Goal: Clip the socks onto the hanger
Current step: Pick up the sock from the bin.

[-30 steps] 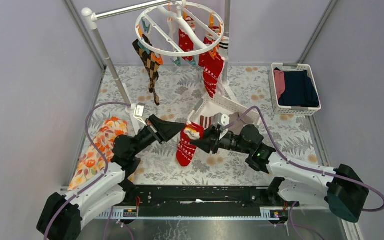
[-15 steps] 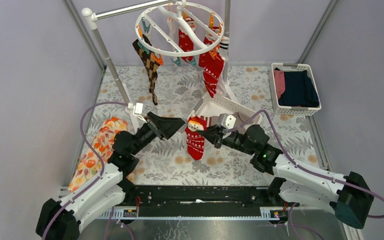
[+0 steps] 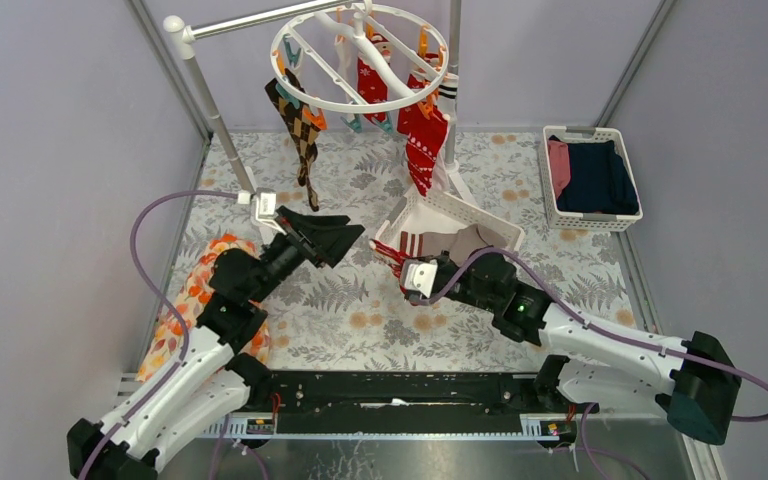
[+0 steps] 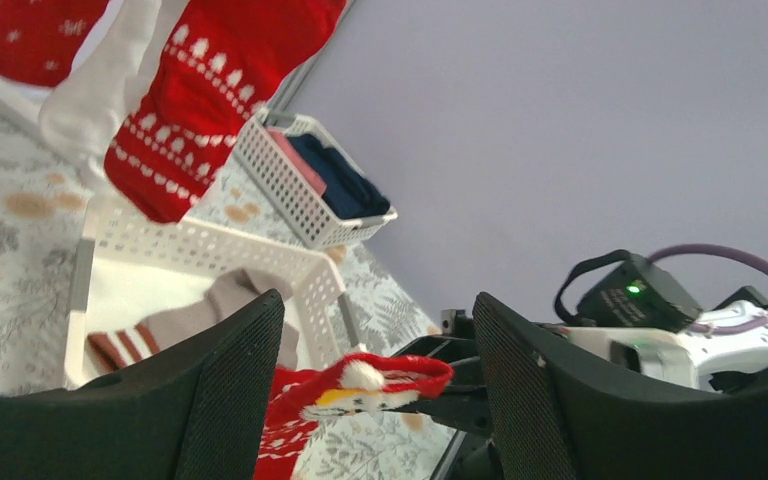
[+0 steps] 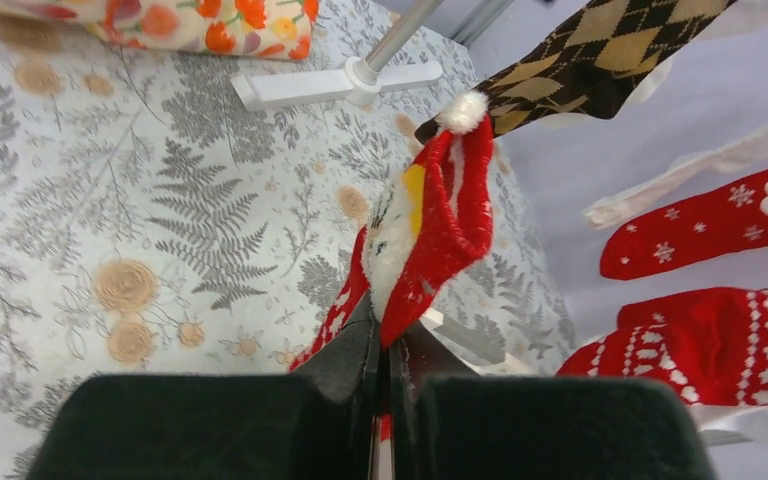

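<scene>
Two sets of fingers meet over the middle of the fern-printed surface (image 3: 350,315). My right fingers (image 5: 380,375) are closed tight on a red-and-white Christmas sock (image 5: 440,220), pinching it near the cuff with the white pompom; the rest of the sock hangs below them. My left fingers (image 3: 340,240) stand spread apart with nothing between them. They point toward the sock's cuff and are near it, though not touching. In my left wrist view the cuff shows in the gap between them.

Behind the sock lies a tilted white basket (image 3: 430,200) with taupe socks with striped cuffs (image 3: 412,243) in it. The hanger (image 3: 360,108) hangs from a grey pole (image 3: 215,120) at the far side, well apart from both my fingers. Already clipped to it are an argyle sock (image 3: 300,125) and other red Christmas socks (image 3: 425,140). An orange floral cloth (image 3: 200,290) lies at my left, and a second basket (image 3: 590,131) of folded clothes sits far right.
</scene>
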